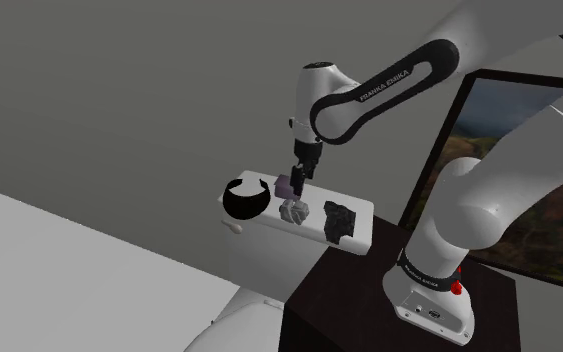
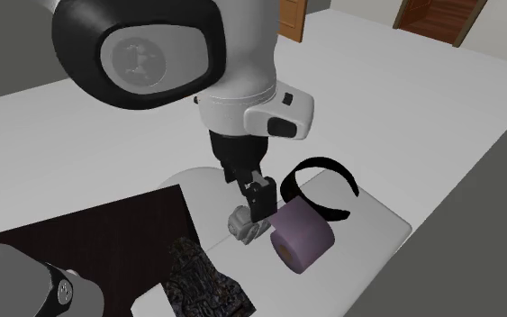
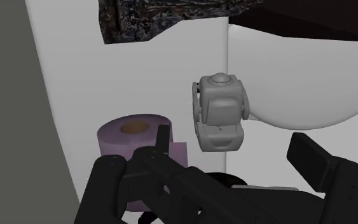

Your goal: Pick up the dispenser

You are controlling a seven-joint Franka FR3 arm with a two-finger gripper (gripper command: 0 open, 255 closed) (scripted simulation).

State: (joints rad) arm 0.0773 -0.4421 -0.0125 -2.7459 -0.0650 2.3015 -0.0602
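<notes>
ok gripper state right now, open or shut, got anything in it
Gripper: open, holding nothing. The small grey boxy dispenser lies just ahead of the spread black fingers, not clasped.

Four things, one of each kind, sit on the white toilet tank (image 1: 269,250): one grey dispenser (image 3: 219,111), one purple paper roll (image 2: 302,236), one black headband (image 1: 245,197) and one dark mottled lump (image 1: 340,220).

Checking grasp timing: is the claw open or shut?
Open: the claw fingers stand apart in the wrist view, the grey dispenser untouched beyond them.
</notes>
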